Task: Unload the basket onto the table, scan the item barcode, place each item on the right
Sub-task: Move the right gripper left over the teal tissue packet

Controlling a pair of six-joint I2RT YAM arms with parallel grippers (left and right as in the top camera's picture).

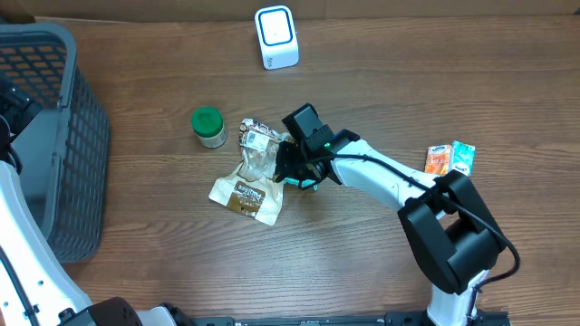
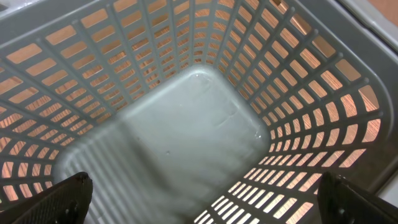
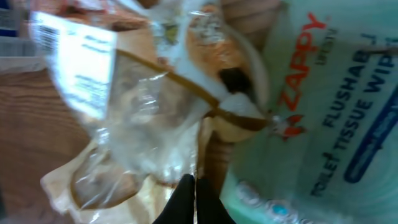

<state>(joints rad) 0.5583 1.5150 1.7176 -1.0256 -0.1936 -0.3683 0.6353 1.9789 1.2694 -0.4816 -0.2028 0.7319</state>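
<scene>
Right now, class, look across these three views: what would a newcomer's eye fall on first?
The right gripper, pinched shut beside a crinkled clear snack bag in the middle of the table, draws the eye first. Next come the big grey mesh basket at the left edge and the white scanner at the far edge.

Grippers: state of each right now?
Left gripper: open, empty, over the basket.
Right gripper: shut, at the snack bag's edge.

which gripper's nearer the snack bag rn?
Right. The right gripper is shut beside the bag; the left gripper hangs open over the basket, well away from it.
</scene>
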